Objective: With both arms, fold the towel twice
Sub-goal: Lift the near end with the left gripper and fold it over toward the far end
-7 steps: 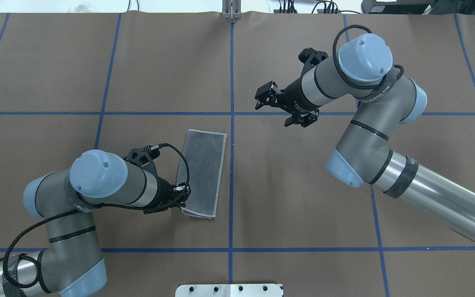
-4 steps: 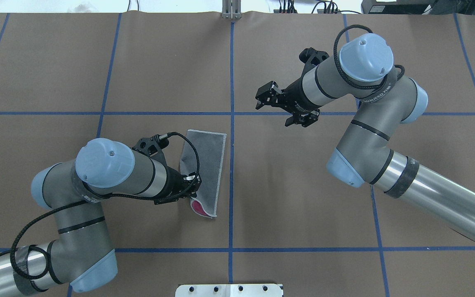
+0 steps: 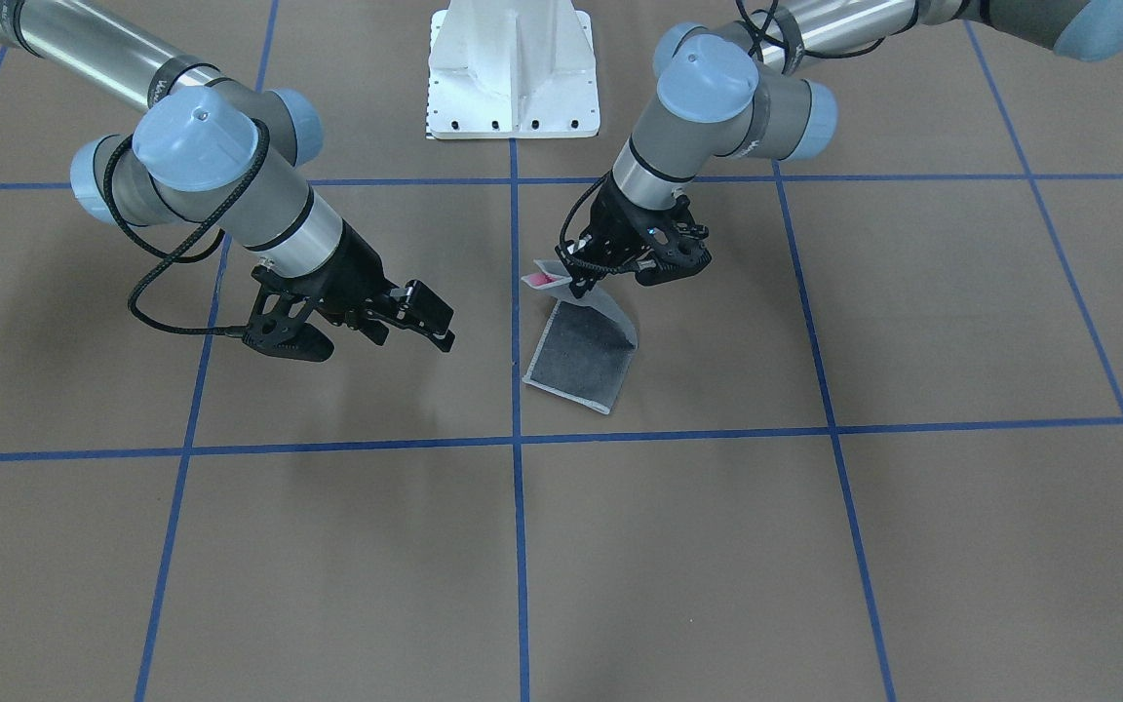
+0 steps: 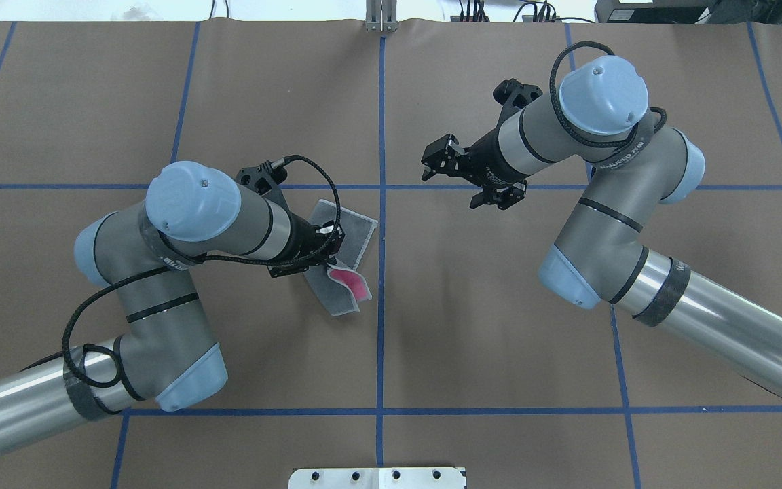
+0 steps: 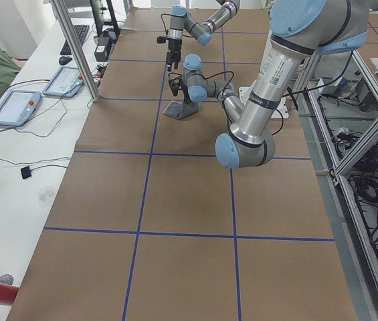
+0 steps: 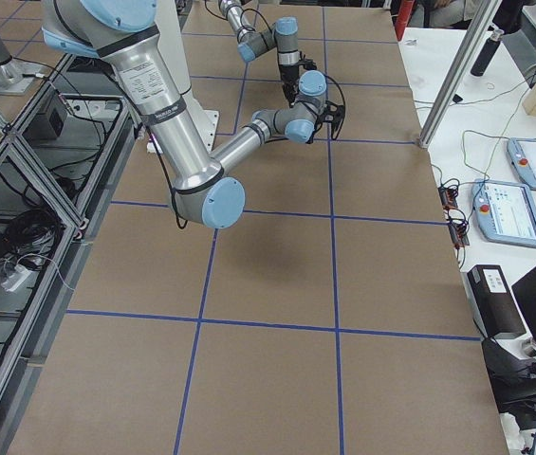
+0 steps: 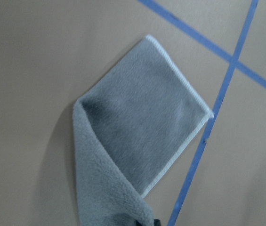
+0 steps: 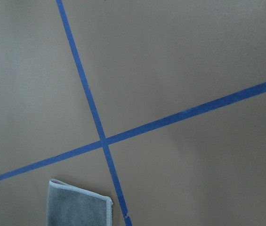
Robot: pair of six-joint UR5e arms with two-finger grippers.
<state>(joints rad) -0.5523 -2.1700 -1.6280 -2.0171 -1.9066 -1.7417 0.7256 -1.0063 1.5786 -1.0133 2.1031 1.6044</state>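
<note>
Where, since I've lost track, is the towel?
Overhead, the towel lies just left of the centre blue line, one end held up by the left gripper.

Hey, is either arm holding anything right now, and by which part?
The left end effector grips the towel by its end nearest the robot, raised, with pink showing. The right end effector is open and holds nothing.

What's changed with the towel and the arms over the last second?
The left gripper, shut on the near end of the towel, lifted it and carried it away from the robot, exposing pink. The right gripper stayed open, hovering apart.
</note>
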